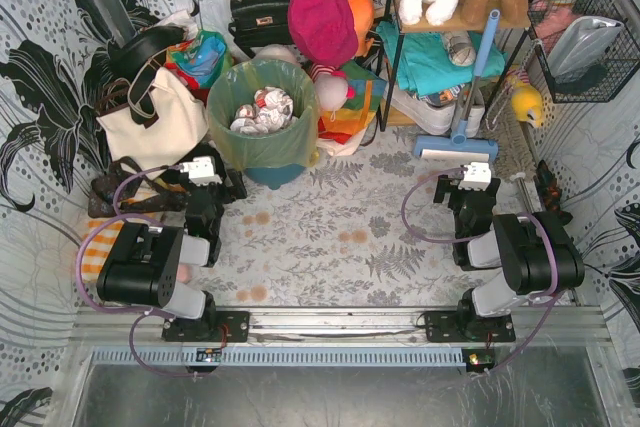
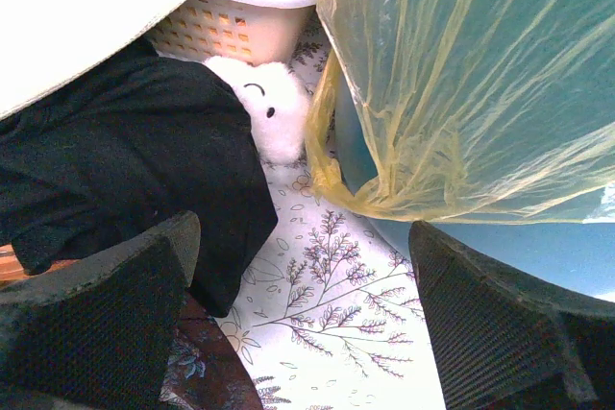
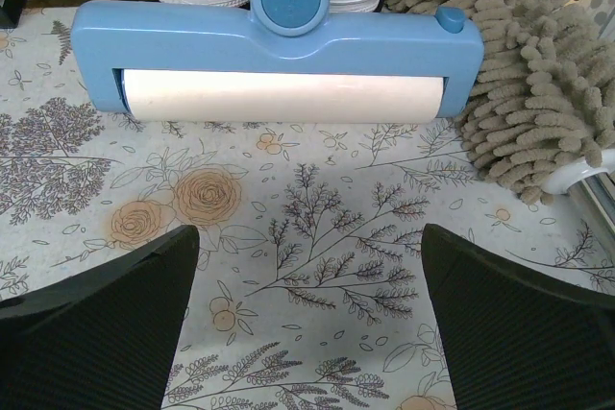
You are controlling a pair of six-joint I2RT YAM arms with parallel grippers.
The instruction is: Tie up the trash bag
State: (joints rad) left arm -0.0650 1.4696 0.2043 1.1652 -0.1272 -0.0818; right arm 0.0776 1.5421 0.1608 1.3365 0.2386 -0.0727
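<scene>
Yellow-green trash bag (image 1: 262, 150), crumpled litter (image 1: 261, 109) inside

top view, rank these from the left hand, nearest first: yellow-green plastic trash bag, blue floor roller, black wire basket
1. yellow-green plastic trash bag: lines the teal bin, just ahead of the left hand.
2. blue floor roller: well off to the right.
3. black wire basket: on the far right wall.

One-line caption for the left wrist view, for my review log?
Open, empty left hand low over the floral table cover, facing the yellow-green trash bag draped down the teal bin.
</scene>
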